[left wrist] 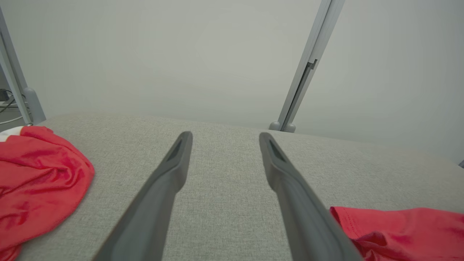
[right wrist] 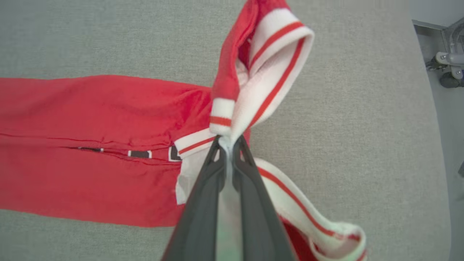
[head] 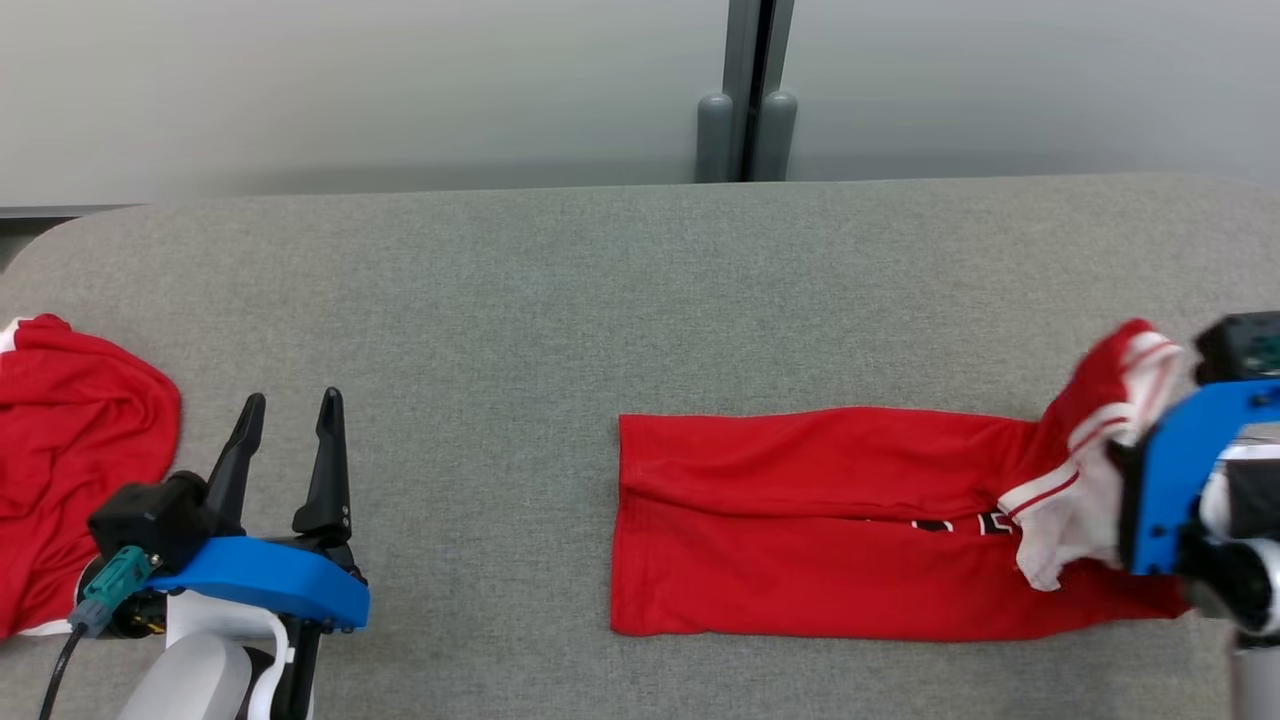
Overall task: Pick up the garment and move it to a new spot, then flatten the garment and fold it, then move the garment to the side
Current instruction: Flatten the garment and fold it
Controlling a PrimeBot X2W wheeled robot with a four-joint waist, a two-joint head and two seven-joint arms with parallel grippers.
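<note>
When you count clothes: you see two red ones, the garment point(head: 800, 530) on the robot's right side and another red cloth point(head: 70, 470) on its left side.
Arms: you have two, each with one gripper.
Left arm: the left gripper point(head: 292, 400) holds its two dark fingers wide apart with nothing between them, over bare table near the red cloth.
Right arm: the right gripper point(right wrist: 227, 141) has its fingers pinched together on the white striped trim point(right wrist: 268, 65) at the garment's right end, and that end is lifted off the table.
Garment: it lies as a long folded strip, flat except for the pinched end.
Edges: the garment's left edge is straight and sits near the middle of the table.
Open room: you have a wide bare patch between the two clothes, and more behind the garment.
Surface: the table point(head: 500, 290) is grey and fuzzy, with a round corner at the far left.
Room: a pale wall point(head: 300, 80) stands behind the table, with grey posts point(head: 745, 90).
</note>
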